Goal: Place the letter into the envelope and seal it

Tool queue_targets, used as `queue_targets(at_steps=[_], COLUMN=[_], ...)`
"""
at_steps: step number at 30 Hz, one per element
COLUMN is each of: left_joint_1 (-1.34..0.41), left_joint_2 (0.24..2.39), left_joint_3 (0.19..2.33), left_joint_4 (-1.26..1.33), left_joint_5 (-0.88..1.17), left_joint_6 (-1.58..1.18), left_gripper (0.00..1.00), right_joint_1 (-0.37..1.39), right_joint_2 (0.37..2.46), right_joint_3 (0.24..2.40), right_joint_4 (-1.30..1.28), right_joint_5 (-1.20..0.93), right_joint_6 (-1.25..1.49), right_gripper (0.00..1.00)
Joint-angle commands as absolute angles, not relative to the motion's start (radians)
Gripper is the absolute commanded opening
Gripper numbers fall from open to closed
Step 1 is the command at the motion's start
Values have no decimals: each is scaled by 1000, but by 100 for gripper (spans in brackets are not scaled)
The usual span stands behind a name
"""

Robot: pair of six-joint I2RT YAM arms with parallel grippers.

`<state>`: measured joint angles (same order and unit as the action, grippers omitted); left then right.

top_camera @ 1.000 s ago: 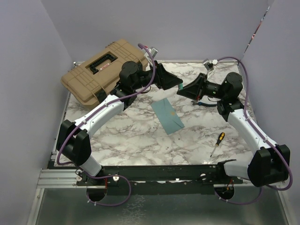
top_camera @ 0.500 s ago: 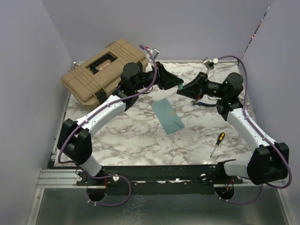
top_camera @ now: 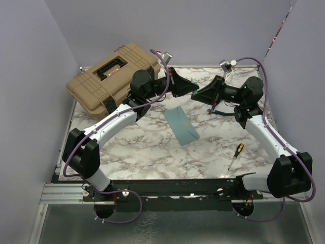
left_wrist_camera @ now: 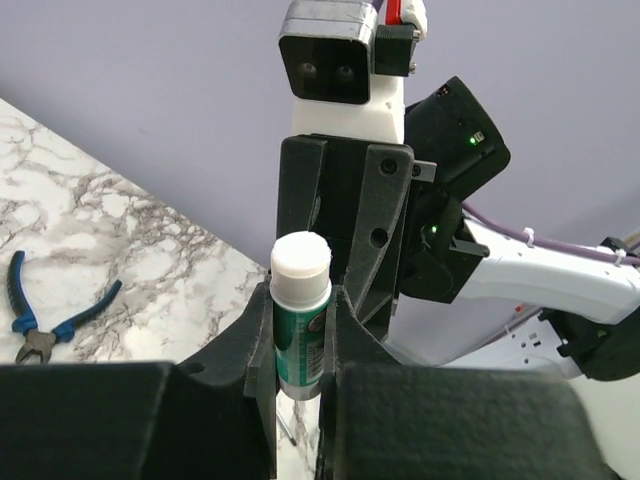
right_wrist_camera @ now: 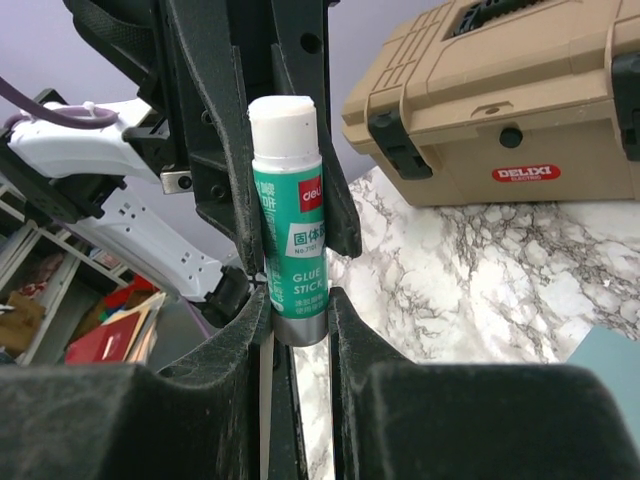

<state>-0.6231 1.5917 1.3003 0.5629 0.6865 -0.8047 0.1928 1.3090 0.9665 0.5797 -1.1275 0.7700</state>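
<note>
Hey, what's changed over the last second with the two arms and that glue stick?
The left fingers closed on the glue stick, taking hold of its free end. The right fingers edged slightly toward them and kept their grip on the other end. The envelope, screwdriver and toolbox stayed put.
</note>
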Motion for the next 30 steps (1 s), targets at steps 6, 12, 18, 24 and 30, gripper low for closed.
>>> queue_targets(at_steps=[6, 12, 18, 24, 30], left_joint_1=[-630, -630, -629, -610, -544], left_joint_2=[1573, 1579, 1576, 1541, 1504], left_joint_3=[1288, 1390, 1482, 1423, 1379], left_joint_4=[508, 191, 82, 189, 361], left_joint_5=[408, 139, 62, 275, 595], left_joint_6=[-880, -859, -817, -651, -645], left_gripper=[0, 0, 0, 0, 0], right_joint_1=[283, 509, 562, 556, 451], right_joint_2=[1281, 1321, 1341, 1244, 1162], right_joint_3=[1119, 1178, 1225, 1215, 1097], right_joint_4=[94, -65, -80, -75, 81], right_joint_5=[-738, -88, 51, -439, -732], right_joint_6=[398, 180, 200, 226, 418], right_gripper=[0, 0, 17, 86, 84])
